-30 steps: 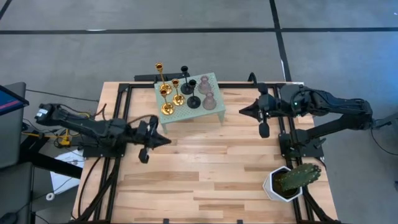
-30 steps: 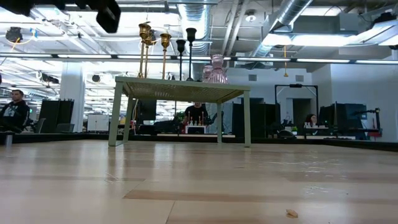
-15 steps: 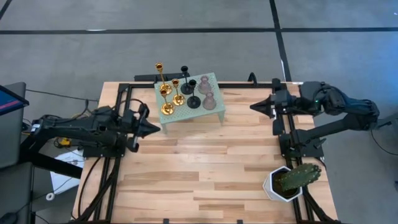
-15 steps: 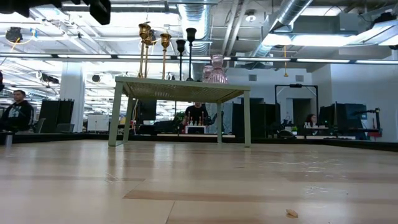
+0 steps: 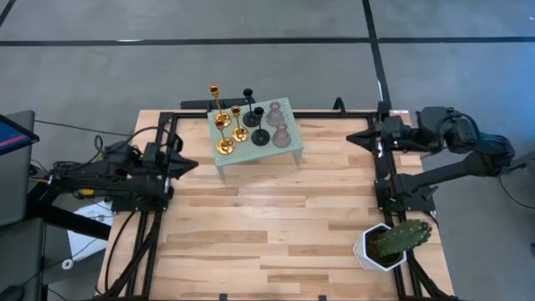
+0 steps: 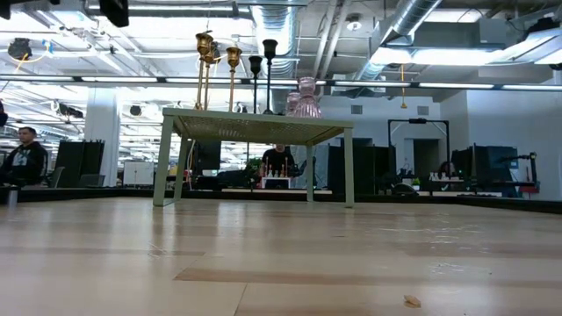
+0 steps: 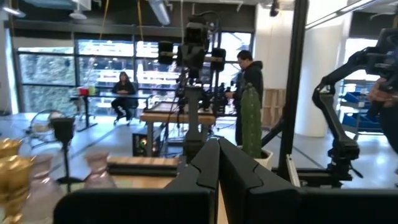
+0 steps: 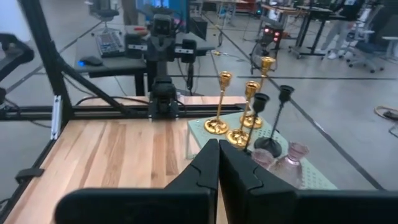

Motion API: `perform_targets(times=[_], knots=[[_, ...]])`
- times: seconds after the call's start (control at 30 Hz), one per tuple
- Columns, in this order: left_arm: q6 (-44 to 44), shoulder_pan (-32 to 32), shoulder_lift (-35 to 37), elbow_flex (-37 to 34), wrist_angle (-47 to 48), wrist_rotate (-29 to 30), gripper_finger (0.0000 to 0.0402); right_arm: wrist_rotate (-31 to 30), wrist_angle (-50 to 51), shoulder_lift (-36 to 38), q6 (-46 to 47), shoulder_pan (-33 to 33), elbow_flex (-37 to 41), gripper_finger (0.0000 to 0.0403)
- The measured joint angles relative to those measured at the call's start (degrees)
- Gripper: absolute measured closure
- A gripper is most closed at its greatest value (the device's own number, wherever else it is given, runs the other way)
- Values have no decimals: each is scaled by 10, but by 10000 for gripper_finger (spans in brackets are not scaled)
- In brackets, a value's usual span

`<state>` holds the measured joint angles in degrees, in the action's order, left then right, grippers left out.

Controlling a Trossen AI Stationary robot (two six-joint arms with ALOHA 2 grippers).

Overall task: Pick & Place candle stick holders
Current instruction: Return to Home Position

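The pale green perforated shelf carries all the candle stick holders, upright and close together. The gold holders are slim shiny stems on round bases, the black holders are matte, and the pink glass holders are squat and translucent. Your left gripper sits at the left edge of the plank-wood table, and your right gripper at its right edge. Both have their fingers pressed together on nothing. A cactus in a white pot occupies the near right corner. Beyond lies an open workshop with exposed ducts.
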<state>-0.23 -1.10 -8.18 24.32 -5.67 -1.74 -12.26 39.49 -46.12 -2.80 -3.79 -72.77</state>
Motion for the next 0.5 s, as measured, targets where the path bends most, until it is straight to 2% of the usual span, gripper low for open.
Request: perform_targets(times=[0.13,0.5], knots=[[-5,0,27,0,37,9,398,-13,17,17,12,0,0,403],[0,0,68,0,57,27,398,-35,37,64,13,0,24,403]])
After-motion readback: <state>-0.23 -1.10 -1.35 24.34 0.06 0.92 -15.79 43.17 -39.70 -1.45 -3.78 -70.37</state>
